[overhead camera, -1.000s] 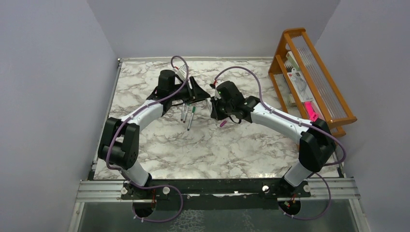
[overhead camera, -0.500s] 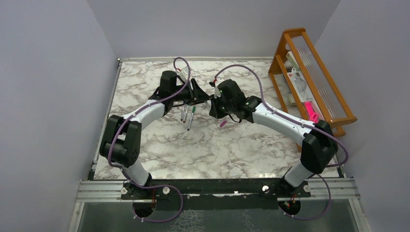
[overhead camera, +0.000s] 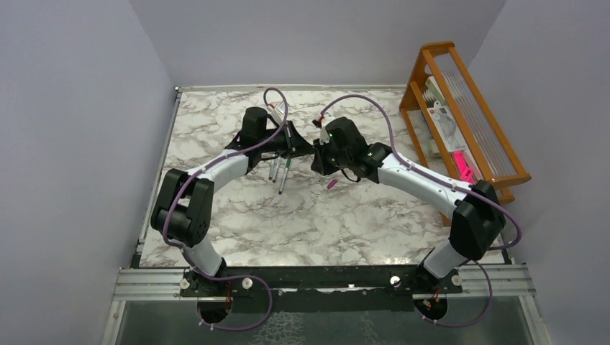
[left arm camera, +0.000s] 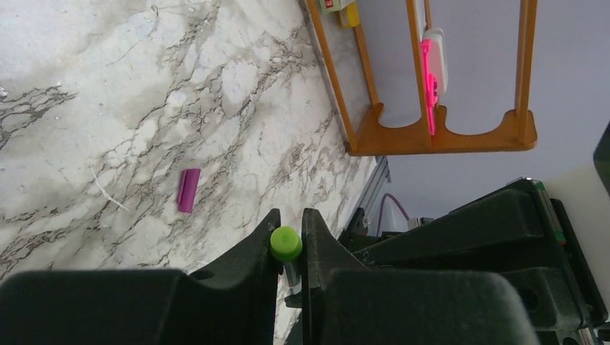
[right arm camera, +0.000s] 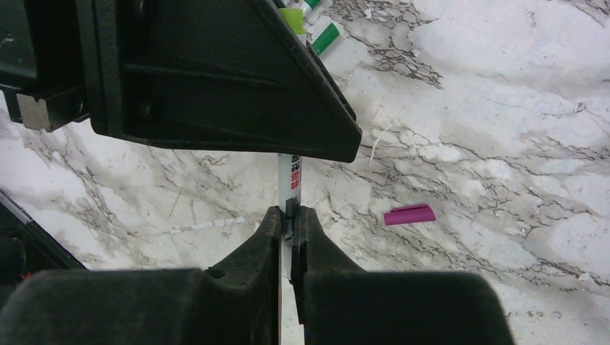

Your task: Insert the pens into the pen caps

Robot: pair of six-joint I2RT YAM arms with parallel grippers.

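While the left gripper (left arm camera: 290,231) is clamped shut on a pen near its green end (left arm camera: 285,243), the right gripper (right arm camera: 289,219) is clamped on the same pen (right arm camera: 290,176), whose far end disappears behind the left gripper. Both are over the marble table (overhead camera: 302,223), far middle. Magenta cap (right arm camera: 409,214) lies loose on the table near them; spare pens (overhead camera: 279,171) lie beside the left gripper.
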